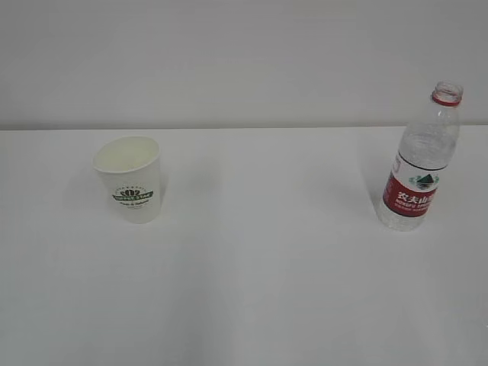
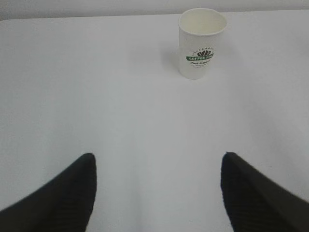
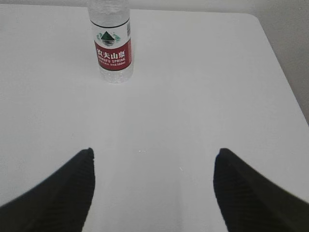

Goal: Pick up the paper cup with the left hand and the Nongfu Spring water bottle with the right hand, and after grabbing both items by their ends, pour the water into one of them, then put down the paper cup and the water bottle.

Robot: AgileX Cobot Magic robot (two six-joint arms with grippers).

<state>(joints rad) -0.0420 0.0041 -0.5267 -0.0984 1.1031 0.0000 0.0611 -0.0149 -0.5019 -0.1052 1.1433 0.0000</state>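
Paper cup (image 1: 129,180) upright on the white counter (image 1: 259,274), left side; cream interior looks dry. Nongfu Spring water bottle (image 1: 420,162) upright at right, well apart, uncapped; contents not discernible. Exterior view shows neither arm; only the right wrist view shows the counter's rounded corner. Left end effector (image 2: 157,193) and right end effector (image 3: 153,191): fingers spread wide, holding nothing, well short of cup and bottle.

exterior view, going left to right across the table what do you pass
small white tapered paper cup with a green-and-black logo → bare stretch of white table → clear ribbed plastic water bottle with a red label and red neck ring
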